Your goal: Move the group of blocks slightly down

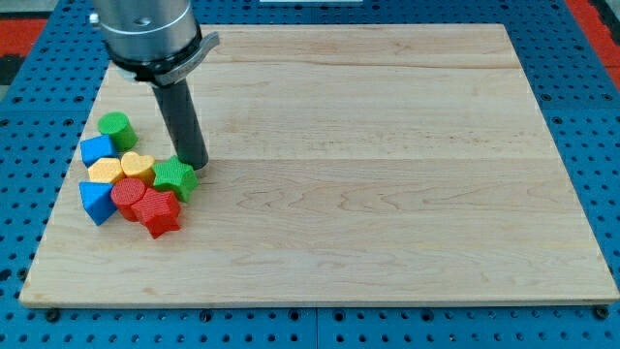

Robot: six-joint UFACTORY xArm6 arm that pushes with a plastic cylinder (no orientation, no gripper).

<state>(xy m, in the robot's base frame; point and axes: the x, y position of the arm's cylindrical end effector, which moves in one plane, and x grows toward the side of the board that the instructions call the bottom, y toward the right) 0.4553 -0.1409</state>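
Tool a bare rod, nothing to open or hold; my tip (194,166) rested against green star block (174,177). Remaining cluster left and below on tabletop (387,174).

- You see a pale wooden board (387,145) filling most of the frame.
- Around it lies a blue perforated surface (581,116).
- Red shows in the upper corners.

Wooden board (387,145) carries block cluster at view's left: green cylinder (115,127), blue block (96,149), yellow heart (138,164), green star (174,177), red star (159,211).
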